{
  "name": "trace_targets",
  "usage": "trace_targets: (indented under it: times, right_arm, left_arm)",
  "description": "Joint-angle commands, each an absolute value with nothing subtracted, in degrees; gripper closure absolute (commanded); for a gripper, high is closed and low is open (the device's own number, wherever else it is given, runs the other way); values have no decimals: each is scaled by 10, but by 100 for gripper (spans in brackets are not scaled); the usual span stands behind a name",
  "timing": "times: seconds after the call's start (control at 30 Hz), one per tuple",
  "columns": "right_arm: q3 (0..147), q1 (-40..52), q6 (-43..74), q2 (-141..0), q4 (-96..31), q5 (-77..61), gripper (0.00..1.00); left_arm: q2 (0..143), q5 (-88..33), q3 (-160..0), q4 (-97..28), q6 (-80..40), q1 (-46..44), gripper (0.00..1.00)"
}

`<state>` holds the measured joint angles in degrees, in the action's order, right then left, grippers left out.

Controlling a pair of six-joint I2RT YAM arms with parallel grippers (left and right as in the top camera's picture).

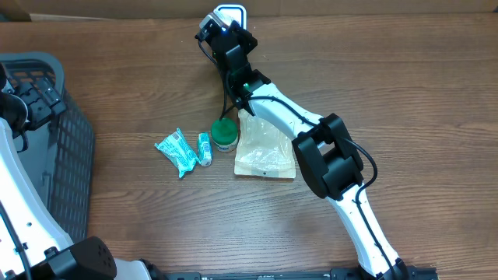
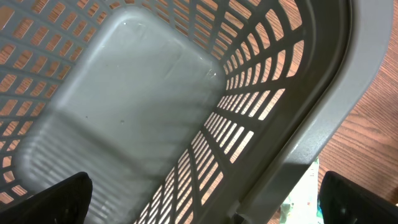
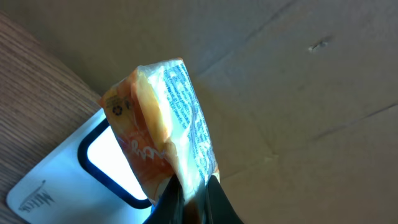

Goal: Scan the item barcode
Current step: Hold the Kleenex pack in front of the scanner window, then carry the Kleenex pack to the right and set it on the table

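An orange and clear snack packet (image 3: pixel 161 118) is the item, pinched at its lower end by my right gripper (image 3: pixel 193 186), which is shut on it. The packet hangs just above the white scanner (image 3: pixel 43 186), beside its lit window. From overhead, the right gripper (image 1: pixel 219 29) sits at the table's far edge over the scanner (image 1: pixel 233 11), and the packet is mostly hidden under it. My left gripper (image 2: pixel 208 202) is open and empty over the grey basket (image 2: pixel 137 93), its fingers (image 2: pixel 62 199) wide apart.
The grey slatted basket (image 1: pixel 70 155) stands at the left edge. Mid-table lie a teal packet (image 1: pixel 177 152), a small teal tube (image 1: pixel 205 148), a green-lidded jar (image 1: pixel 224 134) and a clear bag (image 1: pixel 266 148). A cardboard wall (image 3: pixel 298 93) rises behind the scanner.
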<state>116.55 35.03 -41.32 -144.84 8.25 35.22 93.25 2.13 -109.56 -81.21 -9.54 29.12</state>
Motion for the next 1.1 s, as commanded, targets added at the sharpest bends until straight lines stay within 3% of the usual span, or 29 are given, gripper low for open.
trace_targets:
  times: [0.0,0.27,0.6,0.77,0.9,1.07]
  right_arm:
    - [1174,356,-355,-1437,79,366,96]
    - [1174,356,-217,-1312,-92,293,96]
    - [1174,314,95,-1100,-448,19,96]
    - [1174,249,137,-1035,-609,-90,96]
    - [1171,175,135,-1030,-715,-74,96]
    - [1104,85,137,-1032,-748,-73,96]
  left_arm:
    - [934,20,-1100,-812,-105,291,1]
    - [934,20,-1100,-812,-105,291,1]
    - [934,20,-1100,-812,-105,291,0]
    - [934,20,-1100,-812,-105,291,0]
    - [934,20,-1100,-812,-105,291,1]
    - [934,20,-1100,-812,-105,291,0]
